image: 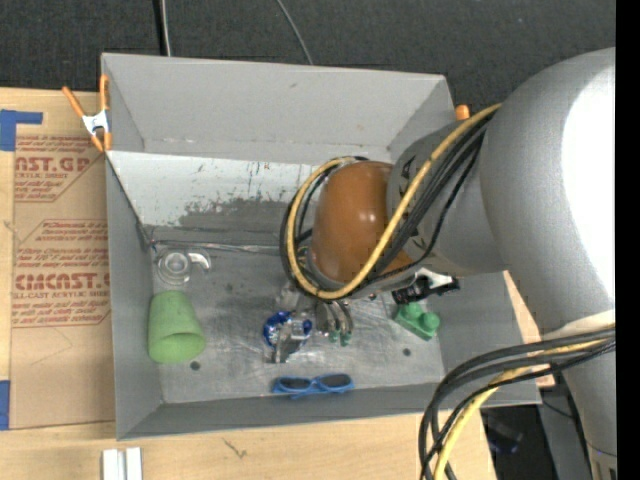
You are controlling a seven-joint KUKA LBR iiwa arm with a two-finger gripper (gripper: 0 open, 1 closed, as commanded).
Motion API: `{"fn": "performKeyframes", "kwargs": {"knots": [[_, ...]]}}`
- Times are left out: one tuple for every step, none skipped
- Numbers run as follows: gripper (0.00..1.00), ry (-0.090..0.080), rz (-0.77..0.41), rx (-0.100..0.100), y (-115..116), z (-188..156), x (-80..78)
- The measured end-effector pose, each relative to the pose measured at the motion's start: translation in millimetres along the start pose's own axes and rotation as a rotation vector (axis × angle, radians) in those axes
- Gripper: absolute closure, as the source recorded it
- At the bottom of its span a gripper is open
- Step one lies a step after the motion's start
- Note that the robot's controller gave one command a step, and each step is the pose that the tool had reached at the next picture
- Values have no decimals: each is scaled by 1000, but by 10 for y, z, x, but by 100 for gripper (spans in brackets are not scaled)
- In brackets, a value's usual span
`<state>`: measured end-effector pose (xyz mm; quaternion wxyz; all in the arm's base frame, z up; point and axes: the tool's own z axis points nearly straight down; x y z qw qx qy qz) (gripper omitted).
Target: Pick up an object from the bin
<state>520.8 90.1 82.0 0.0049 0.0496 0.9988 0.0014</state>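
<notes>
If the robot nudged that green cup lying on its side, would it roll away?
Probably: the green cup lies on its side on the bin's flat floor, so a nudge may roll it, likely in a curve since one end looks wider. It looks like plastic, so probably light.

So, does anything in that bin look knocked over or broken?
The green cup lies tipped on its side at the left of the bin. The floor is scuffed and scratched. Blue glasses lie against the front wall. Nothing looks broken.
</notes>
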Motion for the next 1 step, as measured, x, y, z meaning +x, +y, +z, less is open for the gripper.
{"fn": "performKeyframes", "kwargs": {"knots": [[100,0,23,1,-109,-1254,-132]]}}
